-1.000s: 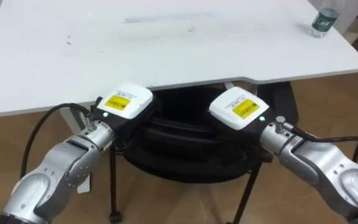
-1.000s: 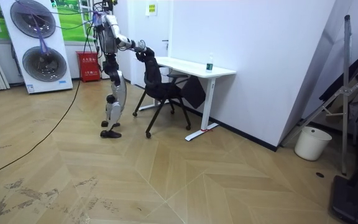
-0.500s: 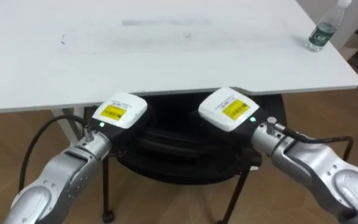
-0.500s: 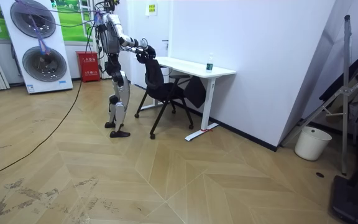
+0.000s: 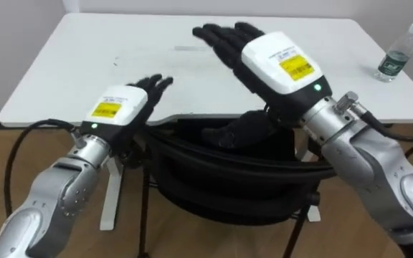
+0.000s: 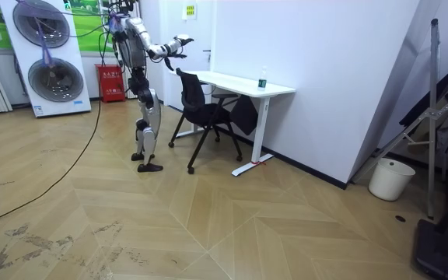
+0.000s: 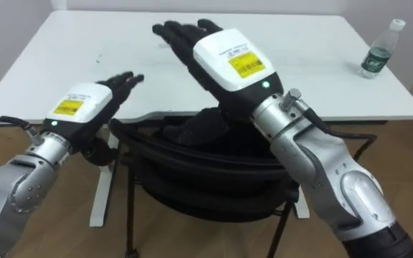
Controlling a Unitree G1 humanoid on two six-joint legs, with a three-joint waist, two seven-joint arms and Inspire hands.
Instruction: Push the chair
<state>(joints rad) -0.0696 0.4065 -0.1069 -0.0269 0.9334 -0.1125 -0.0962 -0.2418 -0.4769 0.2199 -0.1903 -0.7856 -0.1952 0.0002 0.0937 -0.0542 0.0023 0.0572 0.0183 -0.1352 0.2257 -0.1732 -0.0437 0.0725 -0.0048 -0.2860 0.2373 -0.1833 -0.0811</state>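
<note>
A black chair (image 5: 228,161) (image 7: 206,168) (image 6: 201,109) stands right in front of me, its seat pushed under the white desk (image 5: 84,64) (image 6: 239,82). Both my hands are off the chair's curved back rail and raised above it. My left hand (image 5: 124,104) (image 7: 84,104) hovers open over the rail's left end, fingers stretched forward. Higher up, over the desk's edge, my right hand (image 5: 253,46) (image 7: 206,43) is open with fingers spread. In the room view I stand upright behind the chair, arms held out toward it.
A plastic water bottle (image 5: 396,54) (image 7: 378,50) (image 6: 262,78) stands on the desk's far right corner. A wall runs behind the desk. In the room view a washer-like machine (image 6: 49,58) and a red box (image 6: 111,82) are behind me, with bare wood floor around.
Both hands have let go of the chair's back rail, opened and lifted, the right one higher. The chair has slid further under the desk. The head camera has shifted too.
</note>
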